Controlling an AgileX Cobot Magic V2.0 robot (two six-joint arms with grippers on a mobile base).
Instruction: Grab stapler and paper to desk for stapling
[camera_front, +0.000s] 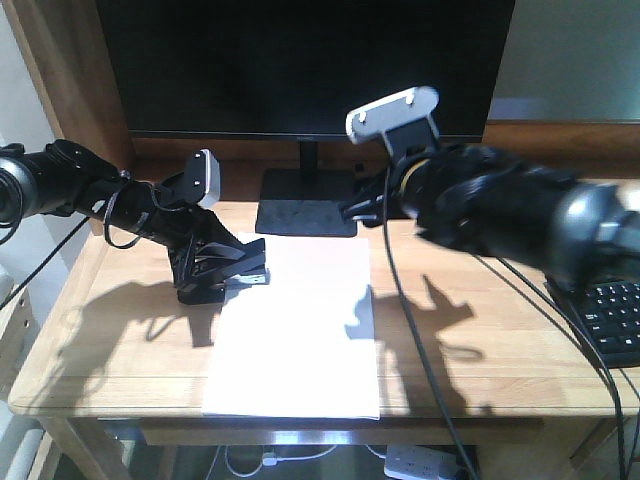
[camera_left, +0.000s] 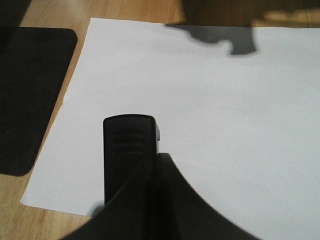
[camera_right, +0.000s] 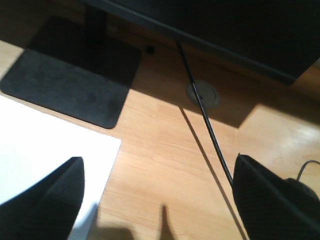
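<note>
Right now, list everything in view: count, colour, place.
paper: one sheet or thin stack, white, desk centre
stapler: one, black, over the paper's left edge
desk: one, light wood, under everything
monitor: one, black, at the back
keyboard: one, black, right edge
cable: one, black, across the desk right of the paper
power strip: one, white, below the desk
left gripper: one, black, shut on the stapler
right gripper: one, black, open, empty, right of the paper
</note>
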